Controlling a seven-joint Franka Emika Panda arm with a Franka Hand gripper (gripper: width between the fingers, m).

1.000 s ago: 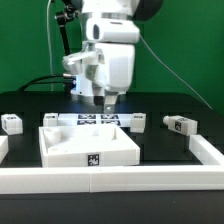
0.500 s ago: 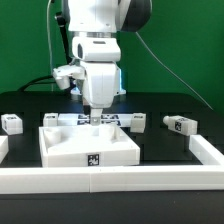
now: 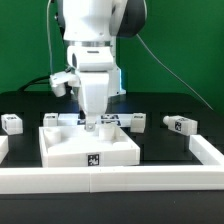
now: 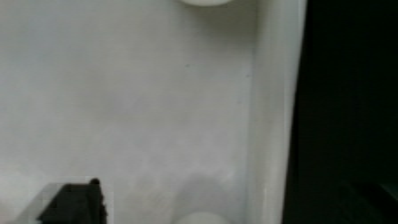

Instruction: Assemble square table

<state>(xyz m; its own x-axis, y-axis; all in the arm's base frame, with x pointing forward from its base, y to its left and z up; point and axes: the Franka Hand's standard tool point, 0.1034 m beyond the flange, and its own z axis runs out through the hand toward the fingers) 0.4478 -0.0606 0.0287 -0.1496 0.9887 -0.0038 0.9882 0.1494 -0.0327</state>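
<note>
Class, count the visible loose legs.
4 legs: one at the exterior view's left, one behind the tabletop's left corner, one behind its right corner, one far right; others may be hidden.

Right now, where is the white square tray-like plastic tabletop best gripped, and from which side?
Probably the raised rim of the white square plastic tabletop, at the far wall below the open tool, coming straight down, one finger inside, one outside. It lies flat and looks too wide to span; the thin upright rim offers opposing faces.
</note>
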